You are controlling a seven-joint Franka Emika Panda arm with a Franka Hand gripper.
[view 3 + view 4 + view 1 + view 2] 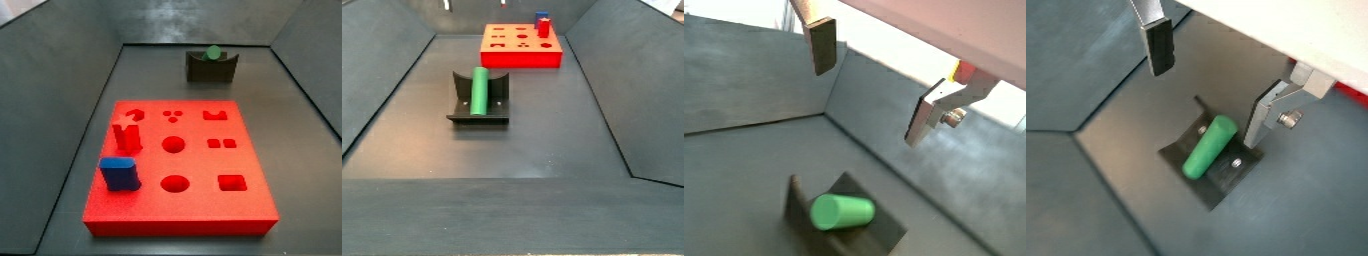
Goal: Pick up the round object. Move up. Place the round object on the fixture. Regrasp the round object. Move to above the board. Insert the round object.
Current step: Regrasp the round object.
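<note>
My claw (1213, 95) hangs wide open and empty above the fixture (1211, 175), its fingers (822, 48) well clear of the round object (1208, 147). That green peg lies in the fixture's notch (477, 92), far from the board (178, 168) with its blue block (119, 173).

Gripper (1213, 90) above the floor, flat silver finger plates (933, 110), dark pads, one screw, red marking

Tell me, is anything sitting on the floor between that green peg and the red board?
No. In a side view, only bare dark floor separates the green peg, lying on the fixture, from the red board. The gripper hangs open above the peg.
</note>
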